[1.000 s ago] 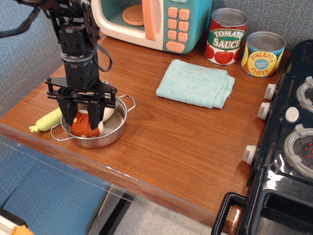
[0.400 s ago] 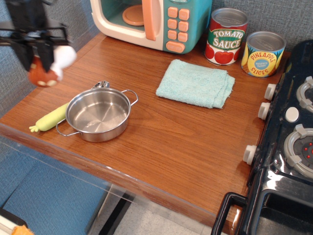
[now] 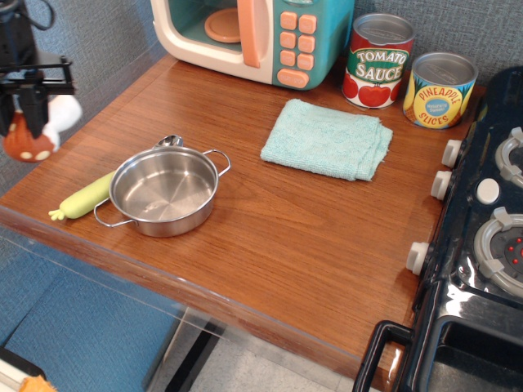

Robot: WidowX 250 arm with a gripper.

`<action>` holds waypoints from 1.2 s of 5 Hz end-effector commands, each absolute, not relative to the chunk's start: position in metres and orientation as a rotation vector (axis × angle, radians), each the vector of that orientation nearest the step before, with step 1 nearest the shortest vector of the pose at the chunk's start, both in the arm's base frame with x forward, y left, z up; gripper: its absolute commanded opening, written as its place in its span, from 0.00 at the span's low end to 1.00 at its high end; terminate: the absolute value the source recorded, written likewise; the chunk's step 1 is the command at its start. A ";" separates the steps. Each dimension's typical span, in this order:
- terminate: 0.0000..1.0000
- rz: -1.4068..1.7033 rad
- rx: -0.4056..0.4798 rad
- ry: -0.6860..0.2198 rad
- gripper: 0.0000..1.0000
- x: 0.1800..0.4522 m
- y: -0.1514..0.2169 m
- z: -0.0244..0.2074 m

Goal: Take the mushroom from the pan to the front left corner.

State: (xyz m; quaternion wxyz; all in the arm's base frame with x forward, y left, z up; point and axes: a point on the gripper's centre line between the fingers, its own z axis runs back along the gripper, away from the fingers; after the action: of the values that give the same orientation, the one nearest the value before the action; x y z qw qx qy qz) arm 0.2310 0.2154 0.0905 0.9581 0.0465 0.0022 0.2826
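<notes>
Mushroom — reddish-brown spotted cap, white stem — pinched in the tool, above the table's left edge

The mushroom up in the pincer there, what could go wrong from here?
1. The mushroom hangs in the pincer at the picture's left edge, apparently past the table edge; released there, it may miss the tabletop.
2. The yellow-green toy vegetable and pan lie near the front left corner, so a low descent could knock them.
</notes>
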 end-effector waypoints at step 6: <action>0.00 0.509 0.117 -0.100 1.00 0.233 0.207 0.125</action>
State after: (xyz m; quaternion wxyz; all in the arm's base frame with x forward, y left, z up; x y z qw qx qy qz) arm 0.2345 0.2068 0.1004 0.9667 0.0451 -0.0209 0.2509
